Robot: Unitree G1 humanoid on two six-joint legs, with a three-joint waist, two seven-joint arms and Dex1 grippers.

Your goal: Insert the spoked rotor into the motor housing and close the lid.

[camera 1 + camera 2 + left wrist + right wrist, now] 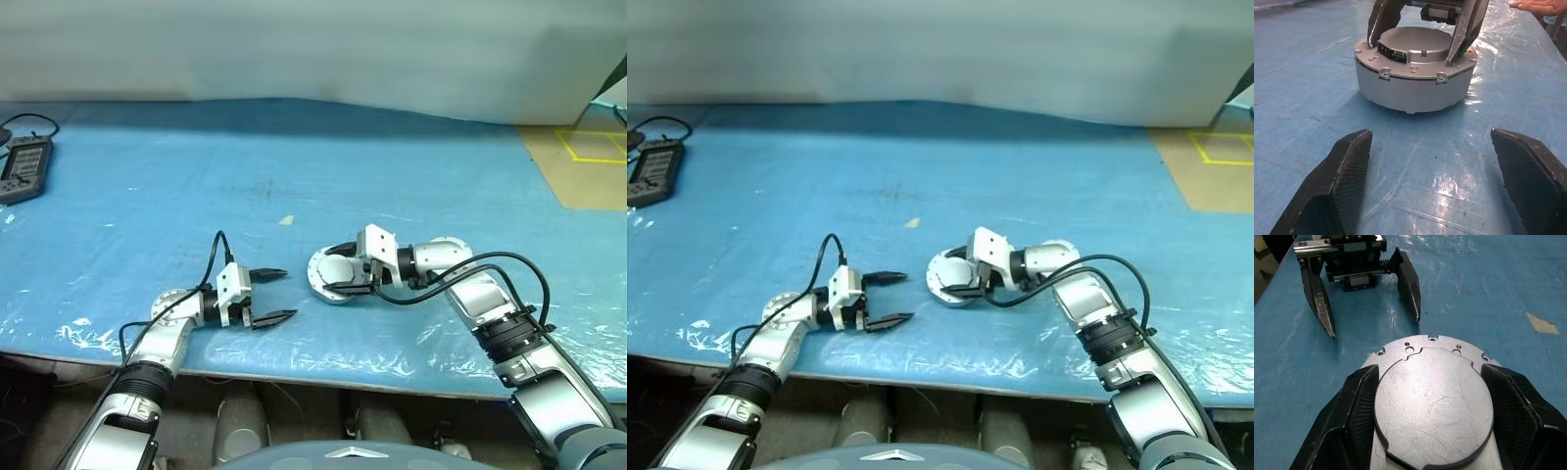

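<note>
Head view: one blue plastic-covered desk (pixel 294 166), pale wall behind; one handheld controller (pixel 24 168) at its far left edge.
Left wrist view: left gripper (pixel 1435 181) fingers spread, empty; one motor housing (pixel 1415 85) ahead, lid (pixel 1418 44) on.
Right wrist view: right gripper (pixel 1432 416) fingers straddle the lid's raised middle.

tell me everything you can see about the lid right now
The lid is a silver-grey metal disc lying smooth face up, flat on the motor housing, which stands on the blue table cover. Its raised round middle shows fine scratches; the lower flange around it has small holes and tabs, and a small dark connector sits at the step. The right tool straddles the raised middle, one black finger on each side. The left tool waits open beside it, apart.
</note>
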